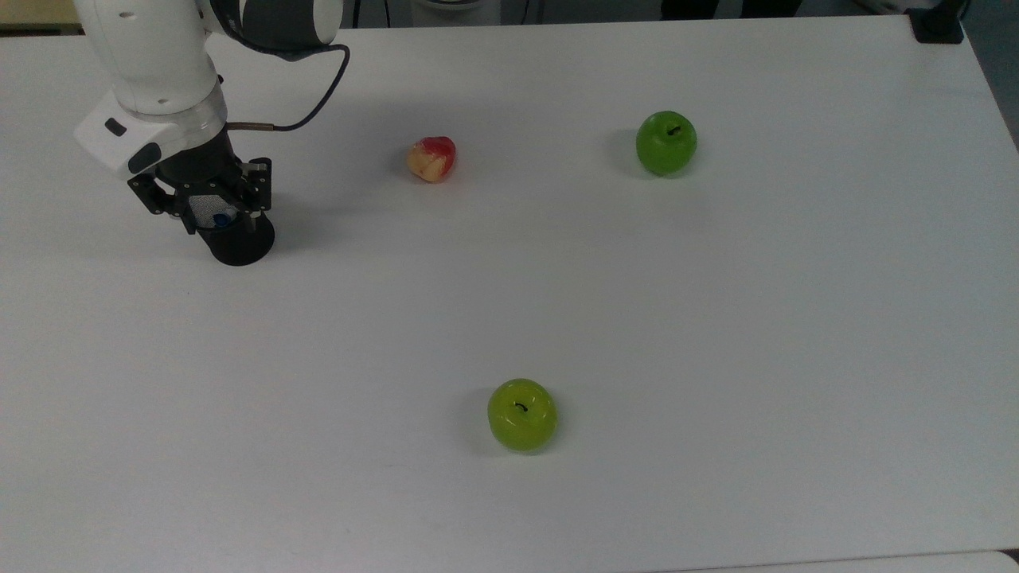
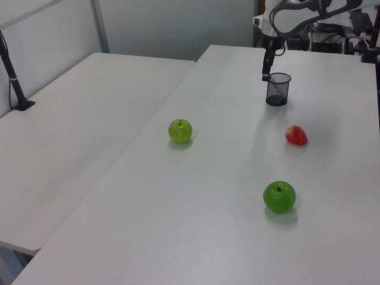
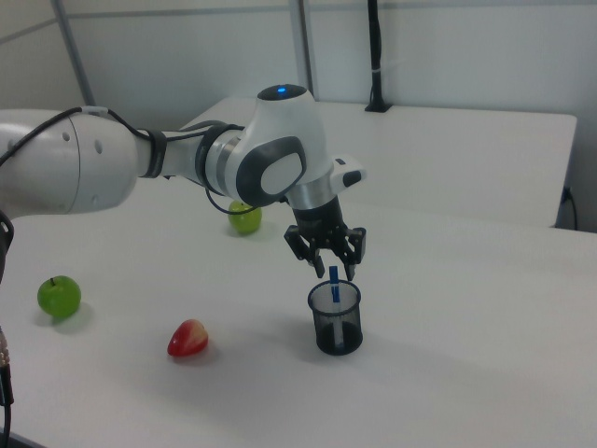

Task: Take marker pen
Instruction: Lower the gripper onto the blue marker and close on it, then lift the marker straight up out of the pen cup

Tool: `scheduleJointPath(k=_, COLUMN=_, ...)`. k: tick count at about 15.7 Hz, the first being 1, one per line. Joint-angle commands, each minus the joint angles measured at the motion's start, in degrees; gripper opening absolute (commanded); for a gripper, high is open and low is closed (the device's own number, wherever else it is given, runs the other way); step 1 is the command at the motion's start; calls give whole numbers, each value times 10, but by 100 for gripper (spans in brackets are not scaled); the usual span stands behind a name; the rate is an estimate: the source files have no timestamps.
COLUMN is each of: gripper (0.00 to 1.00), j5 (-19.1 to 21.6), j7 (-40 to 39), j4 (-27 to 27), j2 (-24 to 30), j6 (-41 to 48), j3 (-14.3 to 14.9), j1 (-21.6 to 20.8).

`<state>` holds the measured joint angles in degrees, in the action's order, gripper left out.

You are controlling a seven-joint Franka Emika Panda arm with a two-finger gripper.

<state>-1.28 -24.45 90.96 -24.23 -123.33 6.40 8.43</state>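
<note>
Marker pen (image 3: 333,280) is standing tilted inside the black mesh cup (image 3: 336,320) on the counter (image 1: 637,318), its blue top poking above the rim. Claw (image 3: 327,264) is hanging open just above the cup, fingers straddling the pen's tip.

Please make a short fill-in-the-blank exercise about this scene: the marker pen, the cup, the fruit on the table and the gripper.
1. The marker pen stands inside the black mesh ____.
2. The gripper is directly ____ the cup, jaws open on either side of the pen.
3. The table holds ____ green apples.
4. In the right view, the red fruit lies to the cup's ____.

Missing words: cup; above; two; left
</note>
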Motion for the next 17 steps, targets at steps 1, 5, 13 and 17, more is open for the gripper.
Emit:
scheduleJointPath(k=1, gripper=34, j5=0, j7=-15, j4=6, j2=2, j6=-15, j3=0, j1=0)
scheduleJointPath(k=5, gripper=19, j5=0, j7=-17, j4=6, j2=3, j6=-14, j3=0, j1=1)
scheduleJointPath(k=13, gripper=7, j5=0, j7=-17, j4=4, j2=7, j6=-9, j3=0, j1=2)
scheduleJointPath(k=17, gripper=4, j5=1, j7=-17, j4=1, j2=12, j6=-9, j3=0, j1=2)
